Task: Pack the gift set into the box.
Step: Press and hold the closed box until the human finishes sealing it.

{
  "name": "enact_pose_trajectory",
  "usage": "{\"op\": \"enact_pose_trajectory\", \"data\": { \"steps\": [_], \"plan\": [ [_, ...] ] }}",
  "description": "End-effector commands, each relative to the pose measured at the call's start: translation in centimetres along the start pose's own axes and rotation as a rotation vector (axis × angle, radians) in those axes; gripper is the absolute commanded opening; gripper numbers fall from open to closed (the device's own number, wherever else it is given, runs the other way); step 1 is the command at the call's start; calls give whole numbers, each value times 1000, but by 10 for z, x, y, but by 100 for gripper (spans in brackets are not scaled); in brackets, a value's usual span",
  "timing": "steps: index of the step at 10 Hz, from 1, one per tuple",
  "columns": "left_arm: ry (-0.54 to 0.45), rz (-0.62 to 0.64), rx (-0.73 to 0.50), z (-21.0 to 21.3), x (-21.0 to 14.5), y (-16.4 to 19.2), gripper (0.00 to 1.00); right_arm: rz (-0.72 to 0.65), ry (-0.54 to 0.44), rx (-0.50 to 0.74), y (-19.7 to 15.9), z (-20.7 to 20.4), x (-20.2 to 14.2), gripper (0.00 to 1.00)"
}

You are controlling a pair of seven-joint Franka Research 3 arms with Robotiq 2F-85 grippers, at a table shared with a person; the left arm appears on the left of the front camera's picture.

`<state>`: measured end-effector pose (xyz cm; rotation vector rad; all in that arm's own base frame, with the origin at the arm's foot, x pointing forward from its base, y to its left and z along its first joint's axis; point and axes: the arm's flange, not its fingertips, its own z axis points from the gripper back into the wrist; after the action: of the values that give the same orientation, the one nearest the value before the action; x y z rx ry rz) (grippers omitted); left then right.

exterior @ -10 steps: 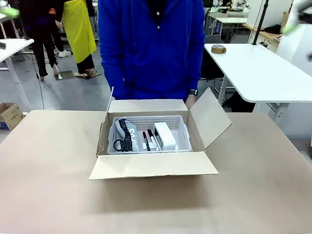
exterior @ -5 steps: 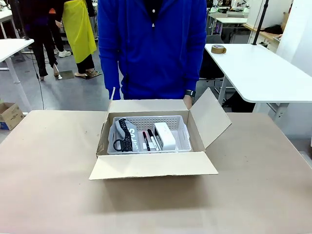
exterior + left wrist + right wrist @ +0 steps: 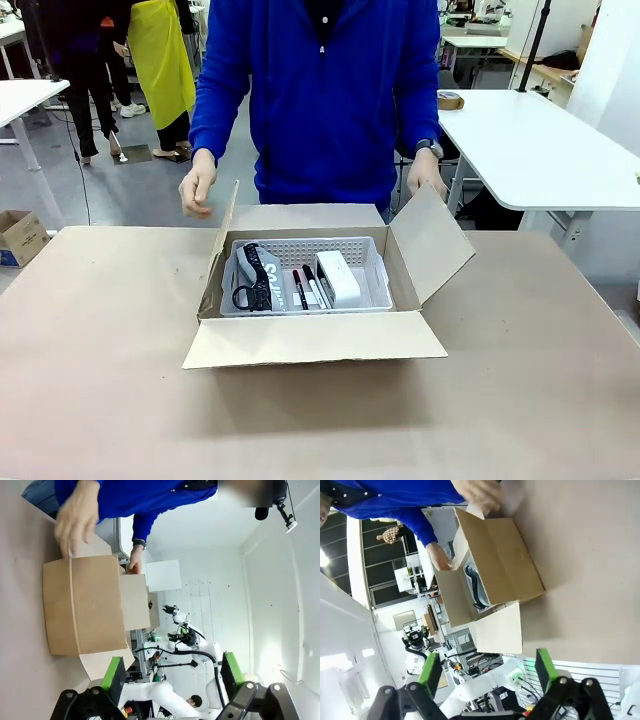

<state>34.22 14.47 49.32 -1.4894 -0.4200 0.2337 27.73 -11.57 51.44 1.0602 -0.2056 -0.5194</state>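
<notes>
The robot's left hand is spread wide with nothing between its green pads, well away from the box. The right hand is just as wide and bare, also well off from the box. The box sits on the worktop with its flaps open. Inside it lies the basket, holding a grey pouch, a printed strap, a red pen, a black pen and a white case. A person stands behind the box, one palm raised beside its left flap, the other just above its right flap.
</notes>
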Motion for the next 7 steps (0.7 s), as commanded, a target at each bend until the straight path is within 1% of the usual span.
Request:
{"op": "enact_pose_trajectory", "data": {
  "steps": [1, 7],
  "plan": [
    [-5, 11, -7, 1, -3, 7, 100, 2, -3, 28, -6, 0, 3, 100],
    [-5, 11, -7, 1, -3, 7, 100, 2, -3, 28, -6, 0, 3, 100]
  ]
}}
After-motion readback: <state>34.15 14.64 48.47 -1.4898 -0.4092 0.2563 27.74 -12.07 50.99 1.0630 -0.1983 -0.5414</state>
